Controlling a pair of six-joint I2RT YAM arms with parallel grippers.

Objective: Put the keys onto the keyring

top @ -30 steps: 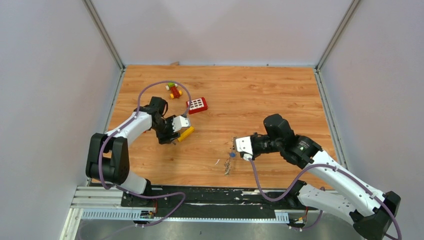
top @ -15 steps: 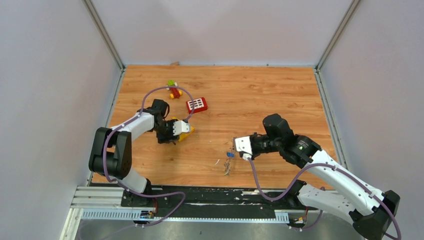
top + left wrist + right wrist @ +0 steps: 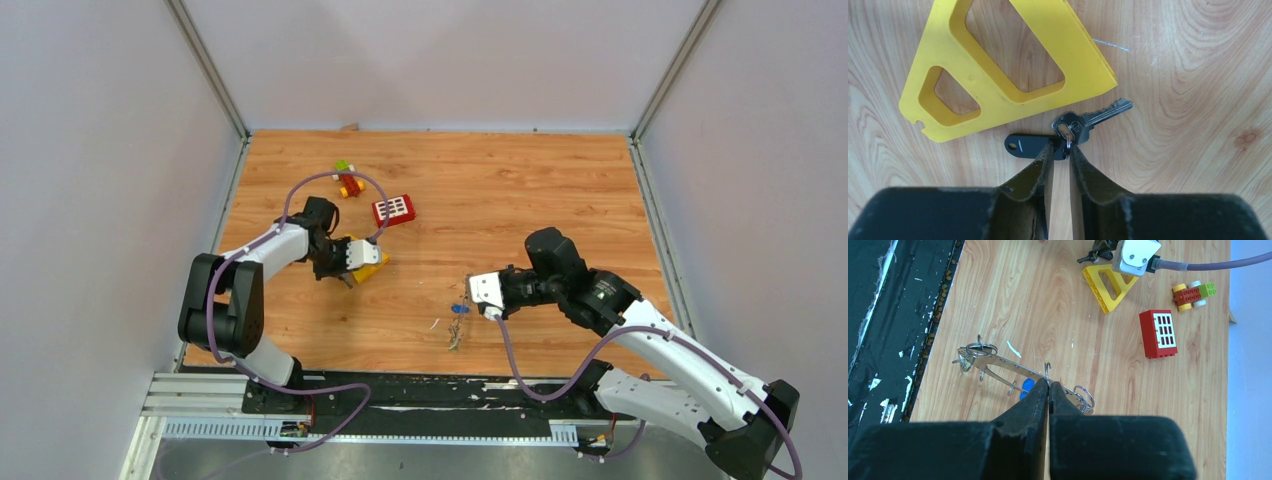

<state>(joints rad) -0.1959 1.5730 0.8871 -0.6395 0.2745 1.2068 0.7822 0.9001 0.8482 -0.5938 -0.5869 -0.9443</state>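
My left gripper (image 3: pixel 1062 150) is down on the table just below the yellow triangular block (image 3: pixel 998 70). Its jaws are nearly together on the small split ring (image 3: pixel 1066 142) that joins a metal key (image 3: pixel 1088 120) to a black tag (image 3: pixel 1025 145). My right gripper (image 3: pixel 1048 384) is shut on a thin wire loop of the grey metal keyring (image 3: pixel 998 362), which shows edge-on with several small rings on it. A blue key head (image 3: pixel 1027 386) lies under it. In the top view the right gripper (image 3: pixel 470 292) sits above the blue key (image 3: pixel 459 310) and more keys (image 3: pixel 455 335).
A red window block (image 3: pixel 394 210) and a small toy car (image 3: pixel 347 180) lie behind the yellow block (image 3: pixel 370 262). The black rail strip (image 3: pixel 898 315) runs along the table's near edge. Grey walls enclose the table on three sides.
My left arm has swung its elbow in and the gripper has shifted slightly up against the yellow block. The right arm and keyring have not moved.
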